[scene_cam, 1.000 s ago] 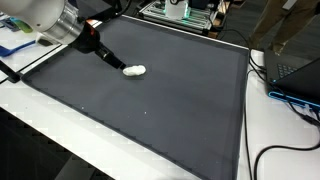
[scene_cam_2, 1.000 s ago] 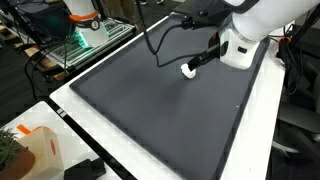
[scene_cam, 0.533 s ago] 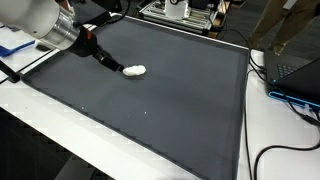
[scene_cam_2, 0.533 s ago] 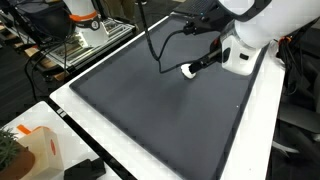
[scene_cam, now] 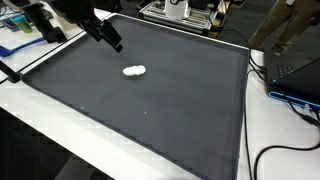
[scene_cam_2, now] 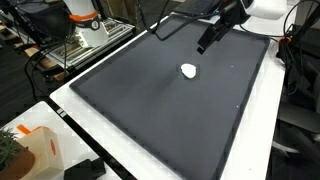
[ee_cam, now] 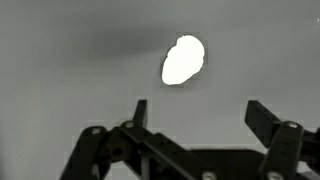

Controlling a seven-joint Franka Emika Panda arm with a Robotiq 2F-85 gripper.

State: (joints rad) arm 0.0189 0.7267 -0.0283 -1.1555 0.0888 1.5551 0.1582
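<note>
Dark grey matting (scene_cam: 150, 110) covered most of a white table (scene_cam: 40, 135), with a black border running round its edge. Beyond the far side of the table stood a metal wire rack (scene_cam_2: 85, 45), and an orange-and-white object (scene_cam_2: 28, 140) sat at the near corner in an exterior view.

A small, rounded white lump (scene_cam: 134, 71) lay alone on the mat (scene_cam_2: 150, 100), well inside its border. In both exterior views the dark end of the robot arm (scene_cam: 103, 33) hung above the mat, clear of the lump (scene_cam_2: 189, 70) and nearer the mat's edge than the lump was.

From the wrist view, the jaws stood wide apart and held nothing. Their two black fingertips (ee_cam: 262, 118) rose from the bottom of the picture on either side. The white lump (ee_cam: 183, 60) lay on the grey surface ahead of them, roughly in line with the gap between them but beyond it, touching neither.
</note>
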